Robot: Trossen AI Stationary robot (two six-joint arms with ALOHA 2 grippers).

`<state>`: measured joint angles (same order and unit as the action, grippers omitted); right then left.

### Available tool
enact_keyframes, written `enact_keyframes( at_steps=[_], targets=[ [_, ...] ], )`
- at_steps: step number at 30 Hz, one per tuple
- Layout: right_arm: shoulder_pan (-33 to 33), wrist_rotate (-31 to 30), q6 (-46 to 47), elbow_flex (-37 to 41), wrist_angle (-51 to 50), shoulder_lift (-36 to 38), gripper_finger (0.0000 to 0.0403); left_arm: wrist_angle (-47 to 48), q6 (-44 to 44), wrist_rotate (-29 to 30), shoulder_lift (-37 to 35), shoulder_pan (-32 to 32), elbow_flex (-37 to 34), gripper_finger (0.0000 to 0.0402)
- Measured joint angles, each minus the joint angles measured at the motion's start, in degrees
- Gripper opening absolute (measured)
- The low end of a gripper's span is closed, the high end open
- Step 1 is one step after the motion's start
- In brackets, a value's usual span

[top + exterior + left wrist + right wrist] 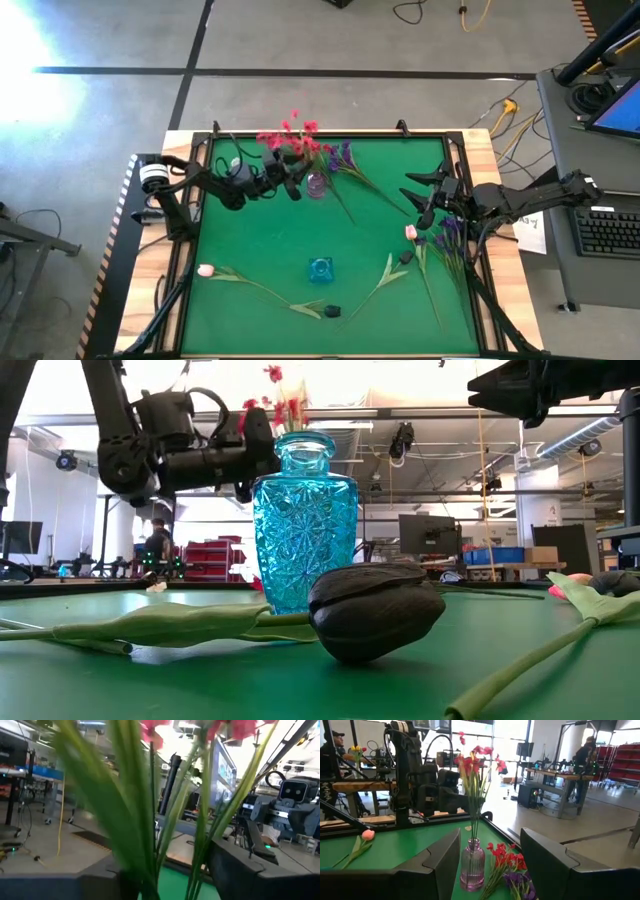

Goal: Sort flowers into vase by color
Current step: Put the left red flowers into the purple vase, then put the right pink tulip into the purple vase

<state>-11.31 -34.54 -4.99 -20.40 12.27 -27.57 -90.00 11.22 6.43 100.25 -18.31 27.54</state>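
1. Dark tulip (375,610) lies nearest on the desk (260,240), blue vase (304,520) behind.
2. Right gripper (425,205), three o'clock, fingers open, empty.
3. Left gripper (292,178), eleven o'clock, fingers opening around red flowers (290,135) standing in the pink vase (317,185).

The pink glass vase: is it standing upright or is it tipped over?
Upright. The pink vase stands on the green table, neck up, with red flower stems rising from it.
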Motion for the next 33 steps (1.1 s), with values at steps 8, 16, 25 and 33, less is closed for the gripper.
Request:
enact_keyframes(
  at_steps=[8,16,25,33],
  targets=[
    [0.0,0.0,0.68,0.0,0.0,0.0,0.0199,0.02,0.07,0.01,0.0,0.74,-3.19,0.0242],
    [0.0,0.0,3.65,0.0,0.02,0.0,0.0199,0.02,1.88,0.01,-1.29,1.01,-7.5,0.0265],
    [0.03,-0.05,6.83,-2.6,-1.21,-3.0,0.0199,0.02,5.72,0.01,-6.65,1.32,-15.87,0.0268],
    [3.16,-0.13,13.92,-10.66,-12.6,-12.1,0.0199,1.45,13.45,0.08,-12.77,4.33,-23.89,0.0268]
  ],
)
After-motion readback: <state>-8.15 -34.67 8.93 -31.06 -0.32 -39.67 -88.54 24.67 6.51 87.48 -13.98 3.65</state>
